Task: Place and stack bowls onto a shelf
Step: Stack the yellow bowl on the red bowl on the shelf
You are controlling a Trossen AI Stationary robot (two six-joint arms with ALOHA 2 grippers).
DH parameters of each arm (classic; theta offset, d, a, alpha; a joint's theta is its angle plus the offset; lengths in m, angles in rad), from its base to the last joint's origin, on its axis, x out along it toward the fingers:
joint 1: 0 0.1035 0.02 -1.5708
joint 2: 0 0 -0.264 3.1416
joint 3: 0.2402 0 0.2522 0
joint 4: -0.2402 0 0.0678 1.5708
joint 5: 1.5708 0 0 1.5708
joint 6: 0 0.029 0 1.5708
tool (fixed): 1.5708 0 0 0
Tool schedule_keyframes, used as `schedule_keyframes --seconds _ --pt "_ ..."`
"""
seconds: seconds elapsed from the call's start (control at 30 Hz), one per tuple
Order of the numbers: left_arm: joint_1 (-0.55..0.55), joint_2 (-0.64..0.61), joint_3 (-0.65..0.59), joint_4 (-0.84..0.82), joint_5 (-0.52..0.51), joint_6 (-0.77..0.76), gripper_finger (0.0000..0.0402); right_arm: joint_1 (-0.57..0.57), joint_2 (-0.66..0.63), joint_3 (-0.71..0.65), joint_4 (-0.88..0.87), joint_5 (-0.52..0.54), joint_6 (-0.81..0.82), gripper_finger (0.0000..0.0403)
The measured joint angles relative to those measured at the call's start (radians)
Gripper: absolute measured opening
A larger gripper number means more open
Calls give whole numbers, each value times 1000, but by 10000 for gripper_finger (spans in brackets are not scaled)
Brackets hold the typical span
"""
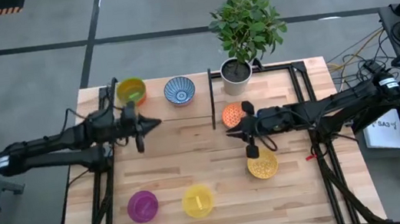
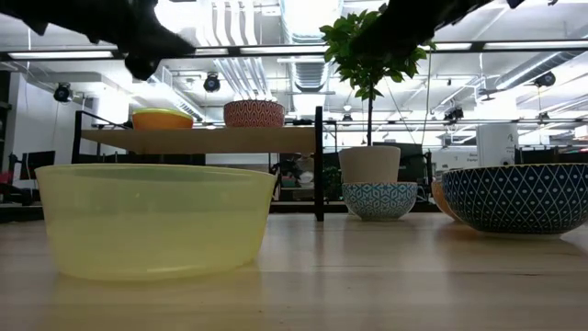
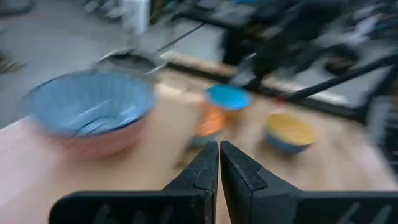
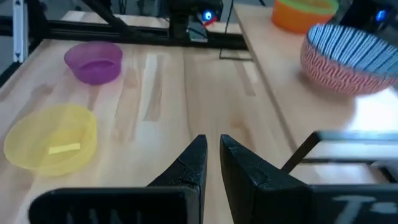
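On the shelf at the table's far left stand two bowls, with both grippers empty over the table.
The stacked green and orange bowl sits at the shelf's left end, the blue-striped bowl to its right. The left gripper hangs just near of the shelf, jaws closed on nothing. The right gripper, jaws nearly closed and empty, is beside the patterned orange bowl. The speckled yellow bowl, purple bowl and yellow bowl rest on the table.

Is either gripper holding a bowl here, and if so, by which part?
No. The left gripper is shut with nothing between its fingers; the right gripper is nearly shut, also on nothing. Both hang above the table.
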Motion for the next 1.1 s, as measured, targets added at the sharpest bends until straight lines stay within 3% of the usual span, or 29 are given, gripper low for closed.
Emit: schedule_keyframes --seconds 0.17,0.4,0.63,0.83,1.1 --pt "-167 -12 -66 161 1 63 0 -5 46 58 -81 -3 162 34" --pt "-336 -15 -68 95 2 143 0 -5 182 321 -507 -43 407 34" --pt "-379 -23 7 -45 1 71 0 -5 386 550 -904 -214 669 34" --pt "-409 -42 23 -14 -6 70 0 17 497 614 -1055 -319 819 40" --pt "-416 -40 -18 111 -19 100 0 27 580 617 -1195 -366 939 129"
